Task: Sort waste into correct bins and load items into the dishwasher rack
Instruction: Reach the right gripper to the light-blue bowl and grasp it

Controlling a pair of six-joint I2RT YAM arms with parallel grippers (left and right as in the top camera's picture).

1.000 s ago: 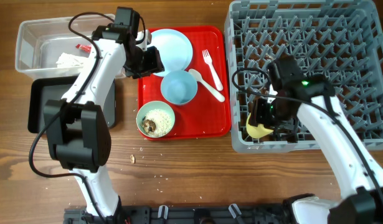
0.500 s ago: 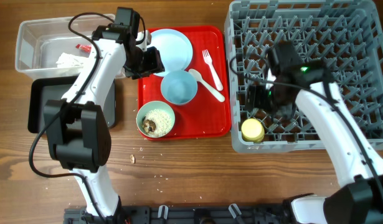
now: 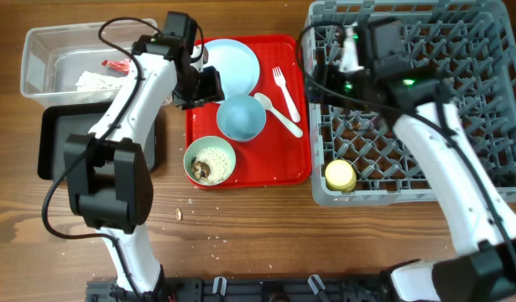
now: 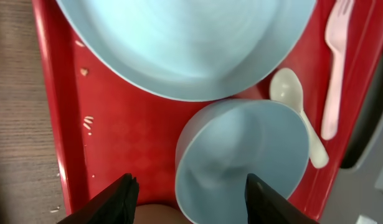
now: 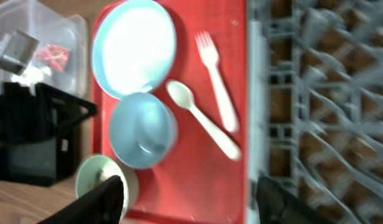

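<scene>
My left gripper [image 3: 205, 84] is open and empty over the red tray, its fingers [image 4: 191, 202] to the left of the light blue bowl [image 4: 241, 155]. The light blue plate [image 3: 235, 64] lies behind the bowl [image 3: 241, 117]. The white fork [image 3: 284, 88] and spoon [image 3: 278, 113] lie to their right. The pale green bowl [image 3: 210, 159] holds rice scraps. The yellow cup [image 3: 340, 174] sits in the front left corner of the grey rack [image 3: 459, 84]. My right gripper [image 3: 351, 52] is open and empty [image 5: 191, 199] above the rack's far left edge.
The clear tub [image 3: 48, 50] at the far left holds the red wrapper [image 3: 117, 65] and the white tissue [image 3: 94, 80]. The black tray [image 3: 56, 138] lies in front of it. The red serving tray [image 3: 253, 172] sits between the bins and the rack. Crumbs [image 3: 180, 214] lie on the wood.
My right gripper let go of the yellow cup in the rack's front left corner, then rose and moved to the rack's far left. The left gripper barely moved.
</scene>
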